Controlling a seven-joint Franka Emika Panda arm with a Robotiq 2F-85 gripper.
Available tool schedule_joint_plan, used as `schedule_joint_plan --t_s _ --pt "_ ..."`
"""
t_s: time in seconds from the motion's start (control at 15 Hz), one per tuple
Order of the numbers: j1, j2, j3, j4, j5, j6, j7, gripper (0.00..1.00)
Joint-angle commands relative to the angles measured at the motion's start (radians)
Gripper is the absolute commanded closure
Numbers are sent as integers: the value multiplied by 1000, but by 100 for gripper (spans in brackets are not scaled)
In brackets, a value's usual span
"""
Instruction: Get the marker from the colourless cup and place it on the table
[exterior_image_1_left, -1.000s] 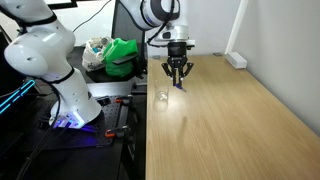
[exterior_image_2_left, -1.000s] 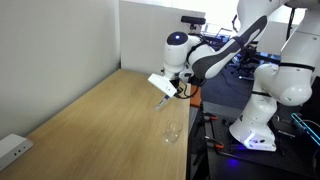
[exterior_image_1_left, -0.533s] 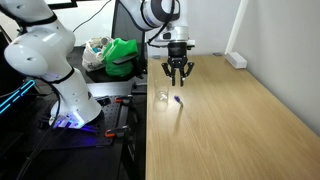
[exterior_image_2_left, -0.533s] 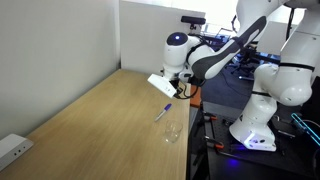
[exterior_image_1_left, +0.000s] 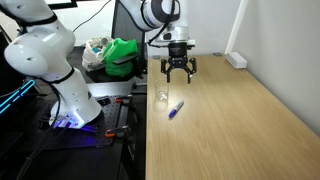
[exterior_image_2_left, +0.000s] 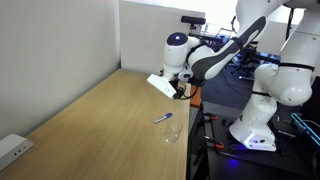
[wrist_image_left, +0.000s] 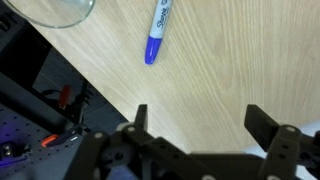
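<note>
The marker lay flat on the table, free of the gripper. The gripper hung above it with its jaws spread wide and nothing between them. In the wrist view the marker sat just beyond the open fingers, blue cap nearest them and white printed barrel running away. The colourless cup stood close by to one side, not touching it. In both exterior views the marker rested a little way from the cup, near the table's dark edge.

Judging by its look, the marker would be light and stiff. Its smooth round barrel would roll readily on the wood and could slip in a loose pinch. A hold across the middle of the barrel would suit it best.

The wrist view cut off the marker's far end and all but the cup's lower rim. In an exterior view the cup was only a faint outline. It seemed empty, though that was hard to confirm.
</note>
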Motion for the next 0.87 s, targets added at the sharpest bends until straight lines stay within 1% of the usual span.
schedule_joint_plan --t_s 0.0,0.2,0.27,0.33,0.8 --pt "2 -29 -4 -8 -16 11 -1 0" --pt "2 -33 -2 -11 -17 18 -1 0" --pt "4 -34 1 -21 -40 50 -1 0" --pt "4 -11 -1 1 -9 6 -2 0" --pt "5 -6 -2 1 -11 9 -2 0"
